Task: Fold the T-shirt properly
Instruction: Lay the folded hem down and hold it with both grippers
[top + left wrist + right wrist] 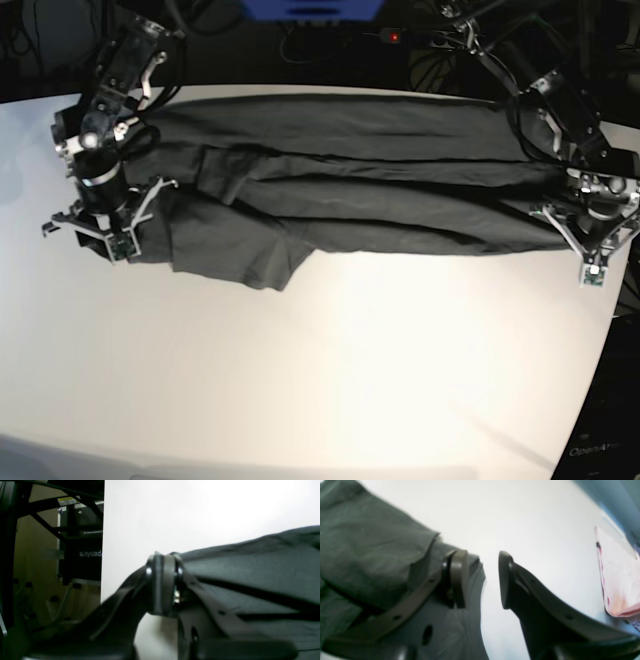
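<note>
While the dark charcoal-grey soft T-shirt (350, 190) lies stretched across the white table (320, 370), your left hand (163, 585) pinches its edge closed, but your right hand (482, 580) stands parted, holding nothing. Pulling now could drag the cloth crooked.

- A white tabletop (320, 380) fills most of the base view, bare along its near edge.
- A pink-and-white cloth or sheet (618, 580) lies near the tabletop's edge in the right wrist view; too blurred to tell which.
- A black case (82, 547) with mirrored white lettering stands beyond the tabletop's edge.
- A blue object (312, 9) sits past the far edge.
</note>
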{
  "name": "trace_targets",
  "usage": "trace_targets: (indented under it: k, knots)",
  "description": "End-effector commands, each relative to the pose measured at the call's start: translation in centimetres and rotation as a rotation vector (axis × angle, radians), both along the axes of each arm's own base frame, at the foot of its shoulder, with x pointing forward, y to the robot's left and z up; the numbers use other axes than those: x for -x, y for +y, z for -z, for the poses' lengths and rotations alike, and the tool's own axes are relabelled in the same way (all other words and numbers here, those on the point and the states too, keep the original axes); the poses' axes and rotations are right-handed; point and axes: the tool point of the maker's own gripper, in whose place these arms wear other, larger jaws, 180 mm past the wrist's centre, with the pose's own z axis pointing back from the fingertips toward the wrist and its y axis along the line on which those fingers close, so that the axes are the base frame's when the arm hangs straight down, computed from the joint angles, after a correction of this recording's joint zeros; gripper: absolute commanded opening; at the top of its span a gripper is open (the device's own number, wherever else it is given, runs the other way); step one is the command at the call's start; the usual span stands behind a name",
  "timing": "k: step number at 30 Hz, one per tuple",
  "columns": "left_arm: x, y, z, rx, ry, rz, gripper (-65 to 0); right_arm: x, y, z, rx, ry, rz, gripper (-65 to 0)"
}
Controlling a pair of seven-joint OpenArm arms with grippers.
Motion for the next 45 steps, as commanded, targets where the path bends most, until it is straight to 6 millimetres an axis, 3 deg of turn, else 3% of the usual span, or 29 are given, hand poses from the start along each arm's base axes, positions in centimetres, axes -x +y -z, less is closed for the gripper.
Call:
trace_targets:
  k: [1,8,14,23,45]
  knots:
    - [-1.0,0.2,-1.6,-0.016,-0.054,0.004,-62.4,-0.8,0.4,-1.5,-0.011,-0.062,-0.015,-44.4]
    - [-1.1,0.2,-1.7,-0.016,-0.057,0.005,-62.4,-0.8,4.0,-0.6,-0.034,-0.036,-0.113,-44.8]
    - [-1.1,0.2,-1.7,-0.018,-0.055,0.005,-62.4,-0.4,6.0,-0.2,-0.094,-0.026,-0.150,-44.8]
    - [-1.0,0.3,-1.6,-0.021,-0.053,0.004,-62.4,-1.1,5.4,-0.1,-0.116,0.026,-0.094,-44.4]
    - [-1.1,0.3,-1.7,-0.022,-0.053,0.004,-62.4,-0.6,5.2,1.0,-0.185,0.115,-0.047,-44.3]
